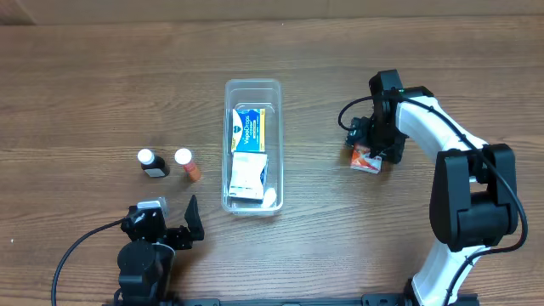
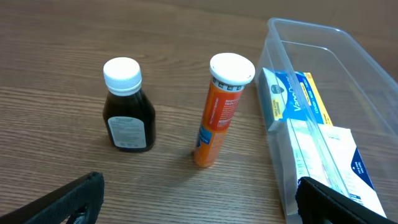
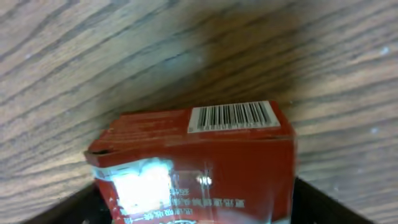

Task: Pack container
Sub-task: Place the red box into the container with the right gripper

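Note:
The clear container (image 1: 252, 83) stands at the table's middle, holding a blue and yellow box (image 1: 248, 130) and a white packet (image 1: 247, 176). It also shows in the left wrist view (image 2: 323, 43). A dark bottle with a white cap (image 1: 153, 163) (image 2: 127, 109) and an orange tube (image 1: 188, 164) (image 2: 221, 112) stand upright to its left. My left gripper (image 1: 174, 228) (image 2: 199, 202) is open and empty, in front of them. My right gripper (image 1: 375, 146) (image 3: 199, 214) is closing on a red carton (image 1: 366, 159) (image 3: 199, 155) to the right of the container, low over the table.
The far end of the container is bare. Wood-grain table (image 1: 85, 68) stretches all round. The right arm (image 1: 450, 144) arcs over the right side.

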